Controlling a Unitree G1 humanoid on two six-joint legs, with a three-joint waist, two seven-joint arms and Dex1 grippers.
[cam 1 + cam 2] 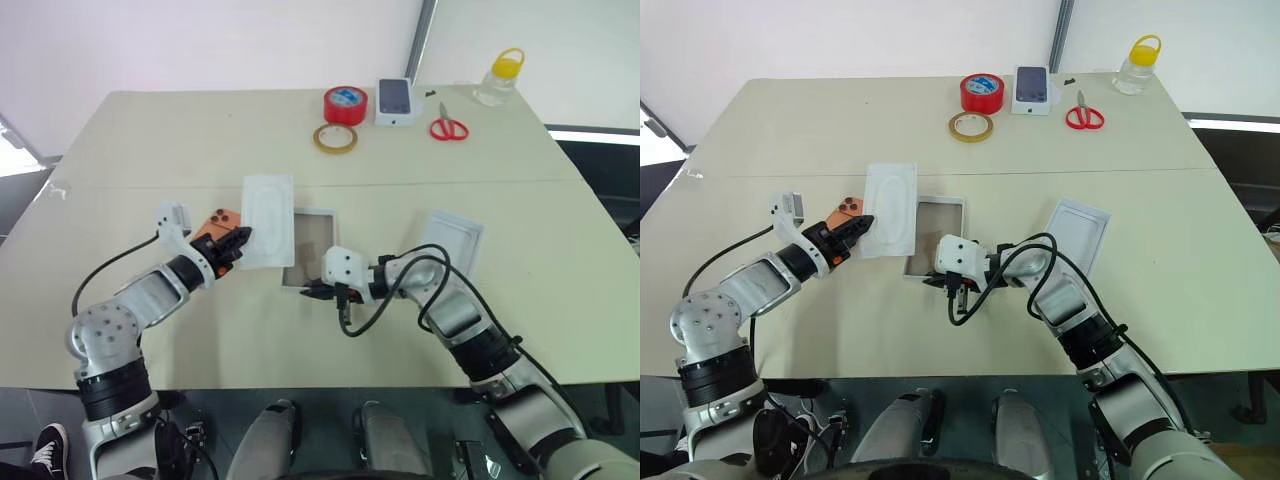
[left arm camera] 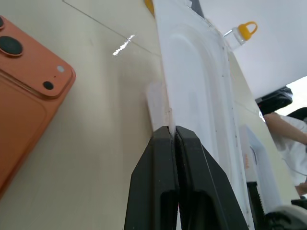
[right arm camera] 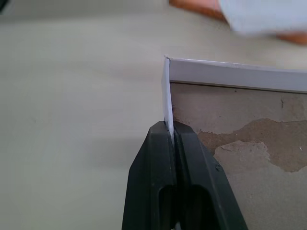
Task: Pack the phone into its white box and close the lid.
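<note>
The phone (image 1: 222, 221) lies mostly hidden behind the left tool (image 1: 240, 241) and insert (image 1: 268, 220).

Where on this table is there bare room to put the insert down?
The near left corner, in front of the phone, is bare, as is the wide strip between the insert and the yellow tape ring, and the far left. It is crowded around the white box, between the left gripper, right gripper and lid.

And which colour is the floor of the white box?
Brownish, with paler patches, on the white box; the right wrist view shows it best.
</note>
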